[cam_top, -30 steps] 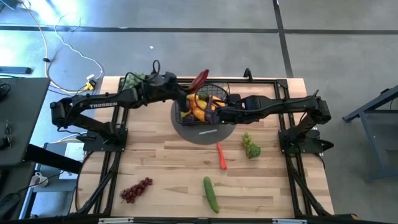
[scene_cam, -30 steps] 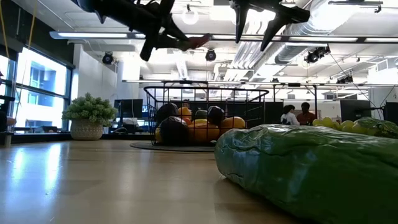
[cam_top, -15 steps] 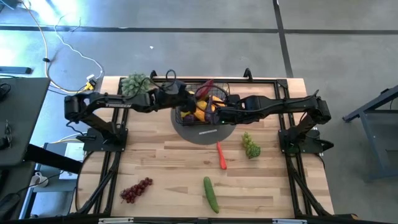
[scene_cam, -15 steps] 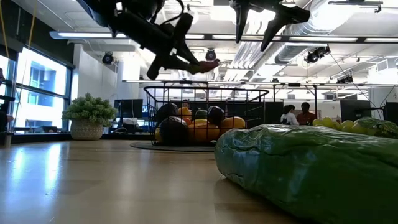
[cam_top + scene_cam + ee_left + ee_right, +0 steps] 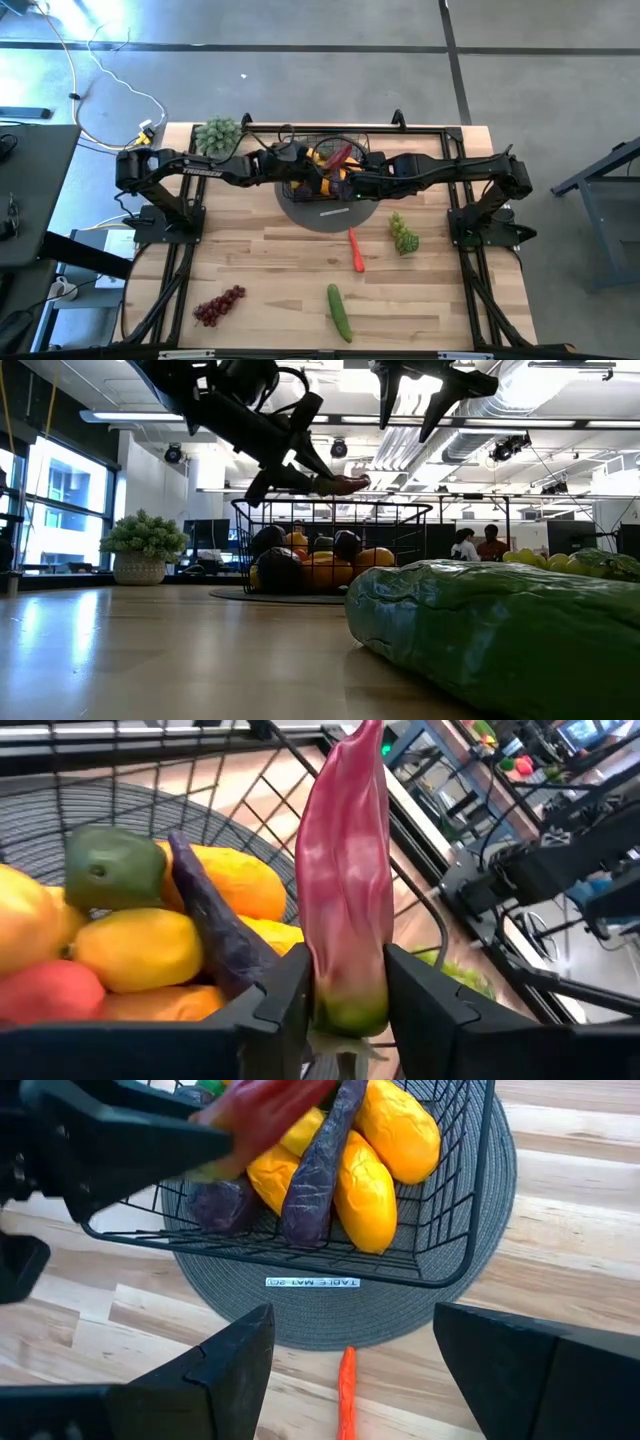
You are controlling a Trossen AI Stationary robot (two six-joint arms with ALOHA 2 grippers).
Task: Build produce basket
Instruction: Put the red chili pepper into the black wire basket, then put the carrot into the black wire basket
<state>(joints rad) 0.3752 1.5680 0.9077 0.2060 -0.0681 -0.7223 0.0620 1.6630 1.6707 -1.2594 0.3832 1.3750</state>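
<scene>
Over the last second the left end effector (image 5: 322, 166) had swung in over the basket (image 5: 352, 143), pinching a red chilli (image 5: 345, 880) above the produce (image 5: 365, 1175). It should lower before letting go. The right end effector (image 5: 350, 1350), spread wide, hovered beside. Wooden bench (image 5: 270, 280); office behind.

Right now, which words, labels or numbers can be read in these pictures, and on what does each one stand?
"TROSSEN": white letters on the left arm, just readable from above.
White label on the grey mat under the basket: its dark print is too blurred to read.
Nothing else here bears readable text.
</scene>
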